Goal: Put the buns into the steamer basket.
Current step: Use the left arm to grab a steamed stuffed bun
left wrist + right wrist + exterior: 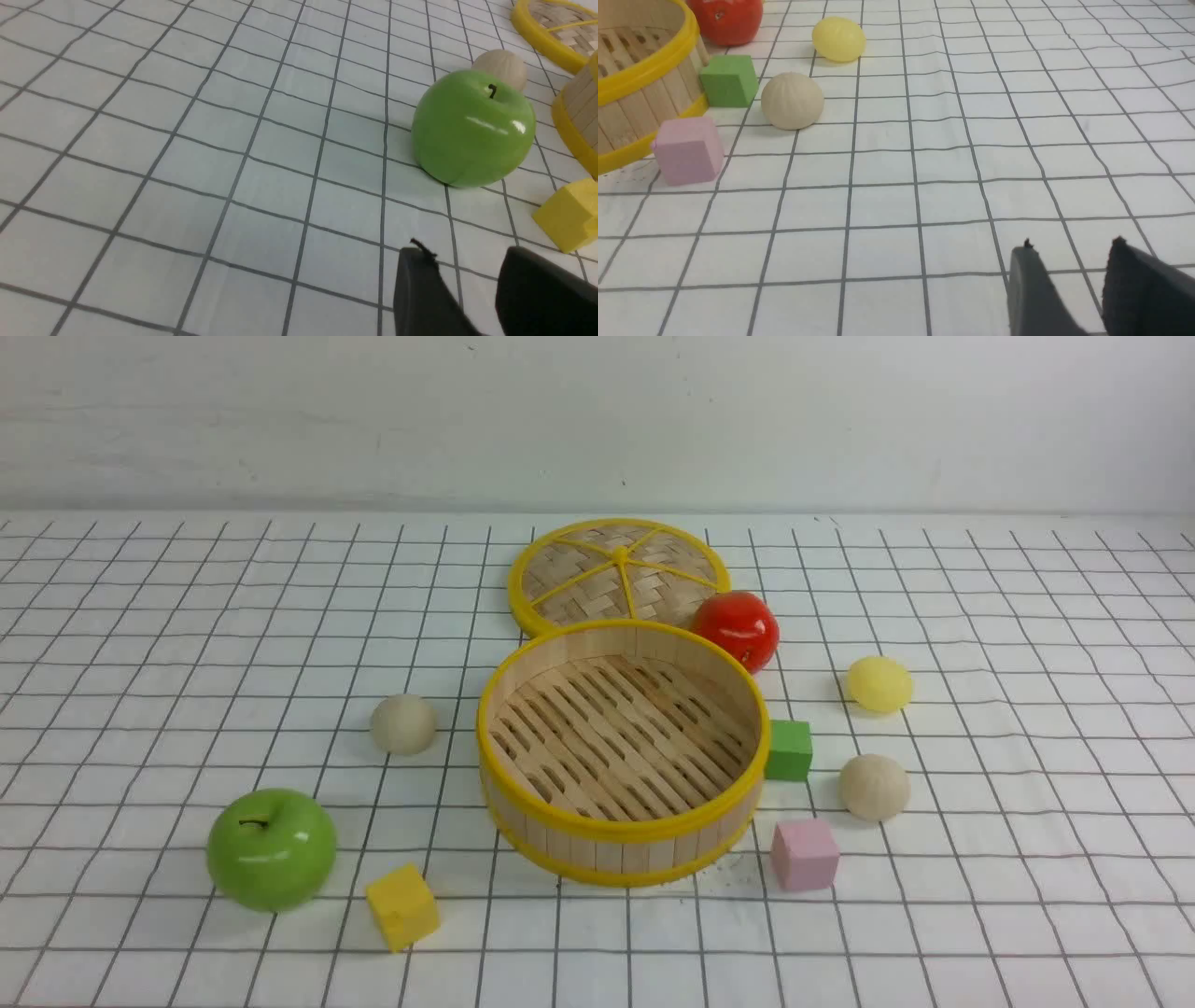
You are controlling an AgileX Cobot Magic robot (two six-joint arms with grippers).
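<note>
Here in the front view, the steamer basket (616, 847) stands in the middle of the bench (140, 616), and all three buns lie outside it. The left beige bun (403, 723) sits near its wall on the side of the left edge. The yellow bun (878, 684) and the right beige bun (874, 787) lie toward the right edge. The woven lid (618, 574) lies flat toward the far edge, with a red apple (737, 630) beside it. A green cube (789, 749) and a pink cube (805, 854) flank the basket's right wall. A green apple (272, 848) and a yellow cube (402, 906) sit toward the near-left corner.

In the left wrist view, the left hand (465, 254) hovers over bare cloth with its fingers spread and nothing between them. The green apple (473, 128) partly hides the left beige bun (502, 67).

In the right wrist view, the right hand (1073, 247) is likewise spread and holds nothing. It is well apart from the right beige bun (792, 100) and the yellow bun (838, 39).
</note>
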